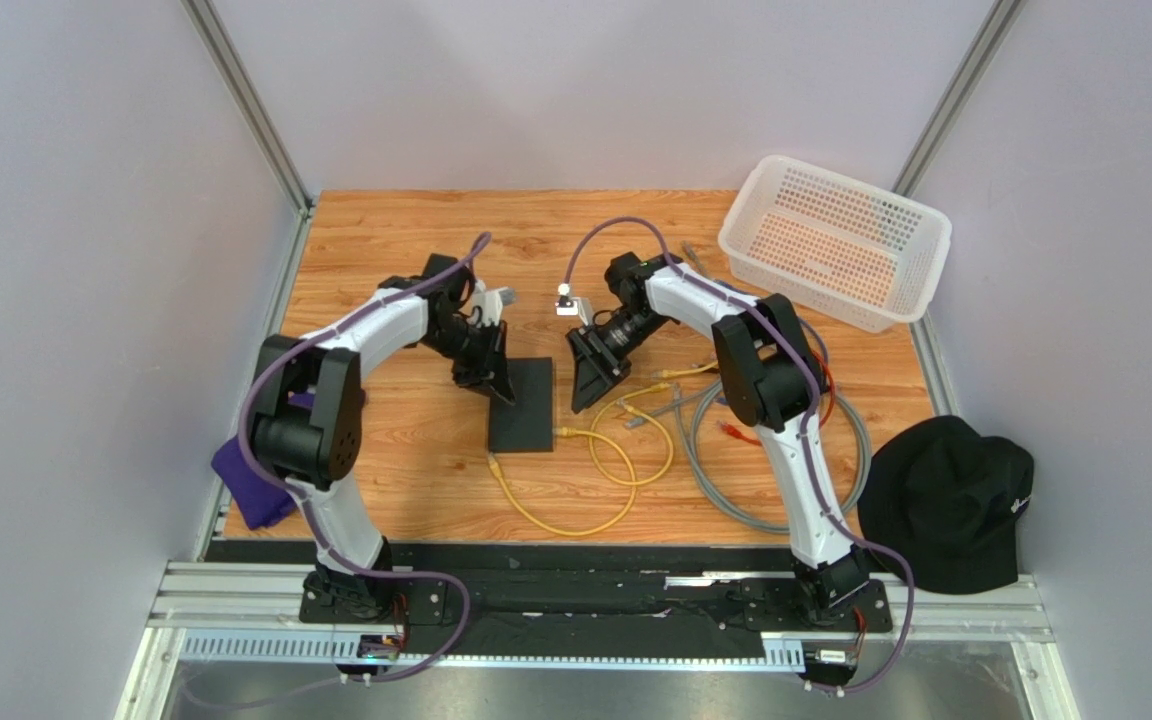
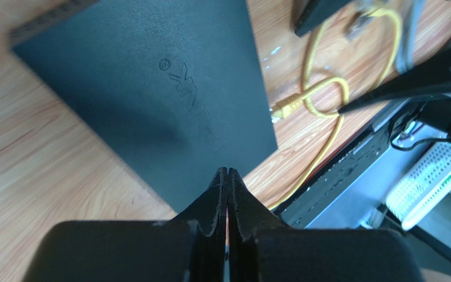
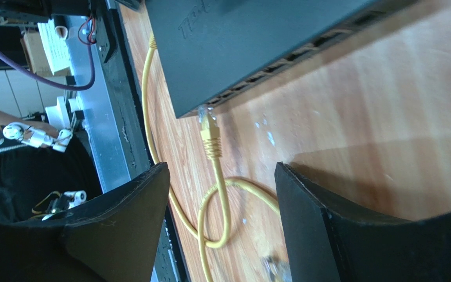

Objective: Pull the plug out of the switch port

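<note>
The switch (image 1: 525, 413) is a flat matte-black box lying on the wooden table between my two arms. My left gripper (image 1: 495, 378) is shut and holds nothing; in the left wrist view its tips (image 2: 228, 170) meet right over the switch's top (image 2: 145, 88). The yellow plug (image 3: 210, 130) lies on the wood with its clear tip at the end socket of the switch's port row (image 3: 239, 41). Whether it still sits inside, I cannot tell. My right gripper (image 3: 221, 167) hangs open above the plug's cable, touching nothing. The plug (image 2: 285, 107) also shows beside the switch's edge.
The yellow cable (image 1: 597, 480) loops toward the near edge, beside a grey cable coil (image 1: 755, 435) and loose connectors (image 1: 650, 398). A white basket (image 1: 838, 240) stands at the back right. A black cap (image 1: 950, 503) lies off the table's right, a purple cloth (image 1: 252, 480) at the left.
</note>
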